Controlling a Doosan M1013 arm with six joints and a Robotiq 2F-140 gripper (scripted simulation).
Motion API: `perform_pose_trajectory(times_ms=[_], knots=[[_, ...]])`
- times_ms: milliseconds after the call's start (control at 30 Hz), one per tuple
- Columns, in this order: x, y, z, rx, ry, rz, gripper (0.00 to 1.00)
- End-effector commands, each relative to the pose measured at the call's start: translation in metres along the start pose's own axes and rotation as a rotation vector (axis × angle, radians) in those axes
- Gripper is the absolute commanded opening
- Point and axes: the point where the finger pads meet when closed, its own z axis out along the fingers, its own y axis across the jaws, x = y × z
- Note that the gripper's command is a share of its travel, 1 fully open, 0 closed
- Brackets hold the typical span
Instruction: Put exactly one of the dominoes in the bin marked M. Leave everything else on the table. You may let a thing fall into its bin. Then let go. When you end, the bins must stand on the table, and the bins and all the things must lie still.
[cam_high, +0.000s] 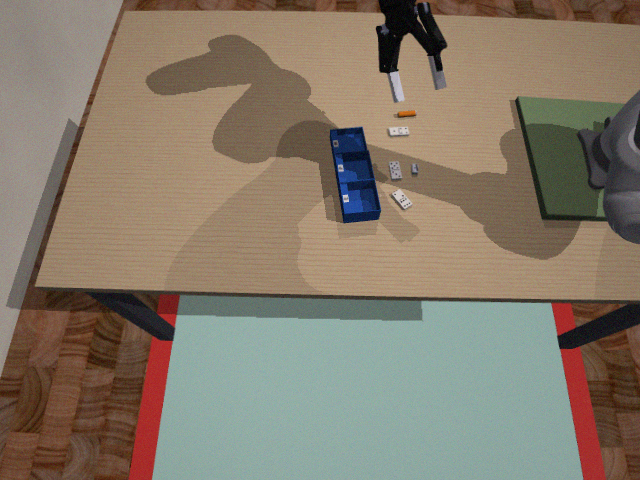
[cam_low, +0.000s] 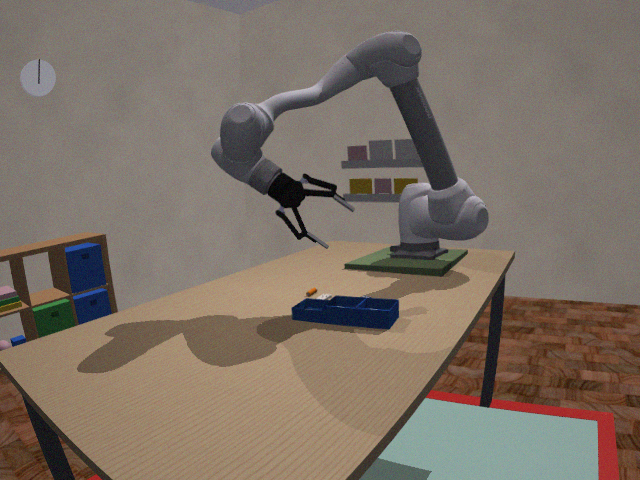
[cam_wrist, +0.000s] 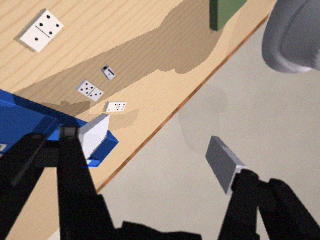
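I see grey walls, a round clock, a brown wood floor and a wooden shelf unit with coloured boxes.

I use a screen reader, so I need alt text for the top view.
A black robot hand, open and holding nothing, hangs above the far edge of a wooden table. Nearer lie an orange piece, three white dominoes and a small grey block, beside a blue three-compartment bin.
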Motion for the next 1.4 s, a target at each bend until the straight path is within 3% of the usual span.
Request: perform_pose_trajectory(times_ms=[0, 333, 400, 700, 900, 967, 1367], knots=[[0.003, 0.000, 0.009, 0.055, 0.045, -0.140, 0.05], [0.005, 0.001, 0.025, 0.153, 0.215, -0.551, 0.05], [0.005, 0.001, 0.025, 0.153, 0.215, -0.551, 0.05], [0.005, 0.002, 0.032, 0.199, 0.405, -0.949, 0.05], [0.003, 0.003, 0.034, 0.203, 0.535, -1.194, 0.05], [0.003, 0.003, 0.034, 0.203, 0.535, -1.194, 0.05], [-0.011, 0.007, 0.030, 0.149, 0.835, -1.698, 0.05]])
